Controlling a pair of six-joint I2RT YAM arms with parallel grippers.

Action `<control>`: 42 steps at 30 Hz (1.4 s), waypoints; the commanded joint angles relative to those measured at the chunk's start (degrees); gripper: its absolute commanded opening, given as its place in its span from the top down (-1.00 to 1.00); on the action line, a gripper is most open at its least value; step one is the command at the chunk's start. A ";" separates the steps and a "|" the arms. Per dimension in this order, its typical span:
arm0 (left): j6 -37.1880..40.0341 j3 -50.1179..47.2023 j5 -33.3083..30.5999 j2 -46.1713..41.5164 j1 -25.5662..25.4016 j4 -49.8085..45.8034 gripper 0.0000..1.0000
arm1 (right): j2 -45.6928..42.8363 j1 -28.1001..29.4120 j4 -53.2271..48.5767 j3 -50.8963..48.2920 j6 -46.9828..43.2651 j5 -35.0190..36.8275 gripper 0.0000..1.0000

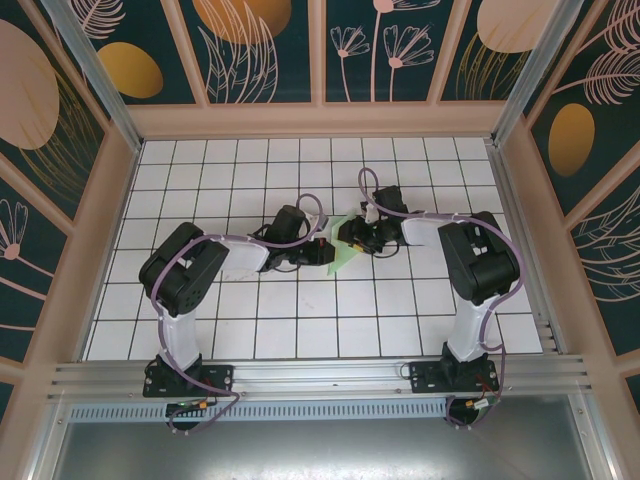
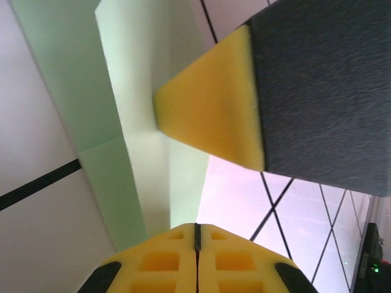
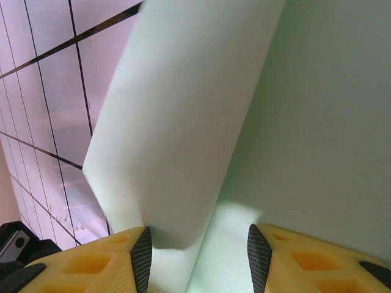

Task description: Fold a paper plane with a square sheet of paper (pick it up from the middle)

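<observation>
Gridded tabletop (image 1: 250,330): left tool (image 2: 195,231) clenched on green paper (image 1: 342,258); right tool (image 3: 200,244) released, straddling it.

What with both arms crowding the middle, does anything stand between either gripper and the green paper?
Nothing visible does. The left gripper is shut on the green paper, and the right gripper stands open around it.

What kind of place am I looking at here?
Probably a robot lab's enclosed test booth: two robot arms bolted to a metal rail, green paper between them, a white gridded tabletop, and leaf-printed wall panels closing it in.
</observation>
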 commanded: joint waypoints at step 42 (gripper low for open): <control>0.09 2.05 -4.22 1.01 0.01 -0.92 0.77 | 12.25 2.84 -17.99 5.76 1.46 20.74 0.26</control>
